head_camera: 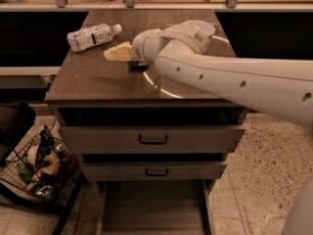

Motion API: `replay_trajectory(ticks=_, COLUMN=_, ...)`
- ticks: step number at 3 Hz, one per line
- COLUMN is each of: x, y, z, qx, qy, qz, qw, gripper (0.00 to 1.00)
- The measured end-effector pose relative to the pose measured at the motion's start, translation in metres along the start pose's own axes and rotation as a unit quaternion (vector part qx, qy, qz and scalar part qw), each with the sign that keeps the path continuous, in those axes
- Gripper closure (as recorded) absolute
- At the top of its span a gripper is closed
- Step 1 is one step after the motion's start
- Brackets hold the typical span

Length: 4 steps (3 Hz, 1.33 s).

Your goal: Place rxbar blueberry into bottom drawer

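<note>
The rxbar blueberry (139,65) is a small dark bar lying flat on the brown cabinet top (98,80), mostly hidden under my arm's wrist. My gripper (118,53), pale yellow at the tip, points left just above the top. It sits just left of the bar, between the bar and the bottle. The bottom drawer (151,207) is pulled out at the bottom of the view, its flat grey floor bare.
A clear water bottle (93,35) with a white label lies on its side at the top's back left. Two upper drawers (152,139) with dark handles are slightly open. A wire basket (39,168) of items stands on the floor at the left.
</note>
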<state>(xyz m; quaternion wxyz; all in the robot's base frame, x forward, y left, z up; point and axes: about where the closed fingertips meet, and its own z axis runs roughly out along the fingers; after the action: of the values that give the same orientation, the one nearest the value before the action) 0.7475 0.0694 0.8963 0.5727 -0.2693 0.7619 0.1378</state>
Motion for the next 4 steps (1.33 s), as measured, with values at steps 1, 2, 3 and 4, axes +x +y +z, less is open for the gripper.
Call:
replay_trajectory(ticks=1, x=0.014, y=0.013, z=0.018, qx=-0.012, qy=0.01, qz=0.018, qw=0.9997, gripper=0.0)
replay_trajectory(ticks=2, x=0.026, y=0.007, z=0.027, qx=-0.005, qy=0.02, qz=0.031, qw=0.9993, gripper=0.0)
replay_trajectory(ticks=3, x=0.036, y=-0.009, z=0.033, qx=0.011, qy=0.03, qz=0.038, qw=0.9988, gripper=0.0)
replay_trajectory(ticks=4, x=0.048, y=-0.011, z=0.042, qx=0.019, qy=0.041, qz=0.034, qw=0.9984, gripper=0.0)
